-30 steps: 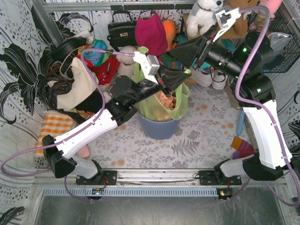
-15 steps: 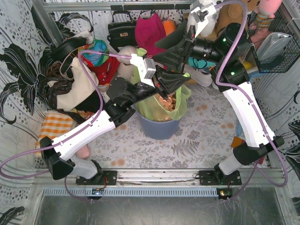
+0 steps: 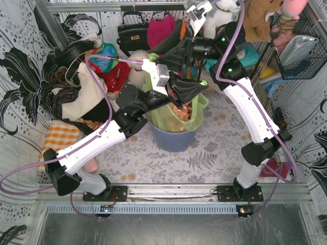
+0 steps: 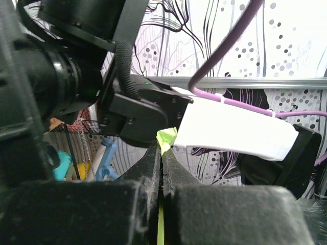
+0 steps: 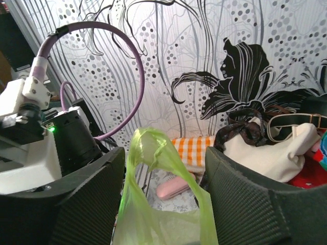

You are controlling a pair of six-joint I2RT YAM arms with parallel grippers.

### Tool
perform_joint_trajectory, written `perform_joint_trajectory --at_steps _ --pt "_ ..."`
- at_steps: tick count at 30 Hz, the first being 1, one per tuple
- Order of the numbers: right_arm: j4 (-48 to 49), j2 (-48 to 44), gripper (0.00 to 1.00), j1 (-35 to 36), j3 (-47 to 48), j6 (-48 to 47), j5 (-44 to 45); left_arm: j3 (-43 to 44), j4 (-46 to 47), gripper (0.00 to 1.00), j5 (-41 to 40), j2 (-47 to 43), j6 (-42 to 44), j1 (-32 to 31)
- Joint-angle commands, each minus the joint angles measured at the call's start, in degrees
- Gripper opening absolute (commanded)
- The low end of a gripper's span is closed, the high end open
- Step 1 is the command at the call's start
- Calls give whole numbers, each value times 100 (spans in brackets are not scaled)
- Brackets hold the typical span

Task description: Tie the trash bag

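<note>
The trash bag (image 3: 180,115) sits in the blue-grey bin (image 3: 173,140) mid-table, with brown paper showing through. My left gripper (image 4: 162,153) is clamped tight on one green ear of it, though that wrist view only gives me a sliver of plastic. My right gripper (image 5: 164,153) is spread wide with the other ear poking up between the fingers. Can't tell if it touches either one. From above, my left arm covers a chunk of the bag's mouth and the bin hides its bottom. Grey leafy tablecloth (image 3: 153,163), black-and-white flower-print walls (image 3: 20,76), a black handbag (image 3: 133,33) and a brown teddy (image 3: 255,20) at the back.
</note>
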Motion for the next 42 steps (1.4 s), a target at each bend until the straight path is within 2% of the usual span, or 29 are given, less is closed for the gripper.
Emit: perform_joint_trajectory --at_steps 1,7,13,17,19,22,28,32,38,42 --pt "467 284 62 87 523 350 -217 -53 388 5 96 -176 -80 9" --pt "573 532 46 126 809 533 -196 -91 472 5 139 -204 -142 9" --pt "579 615 38 138 907 558 -99 -98 468 5 117 -216 -153 7" --pt "551 680 26 142 982 575 -61 -100 458 5 109 -216 -161 0" --pt "548 685 23 143 987 587 -68 -95 454 5 105 -221 -162 4" --pt "547 666 37 155 966 578 -123 -107 450 5 94 -234 -155 3" --pt "566 426 40 158 616 464 -137 -117 465 5 81 -251 -153 5" --pt "656 267 46 152 352 428 -110 -108 463 5 91 -251 -162 5" --pt "907 228 46 159 261 618 -158 -108 478 6 112 -260 -170 -1" --pt "1110 140 52 152 170 717 -170 -108 469 6 122 -269 -179 2"
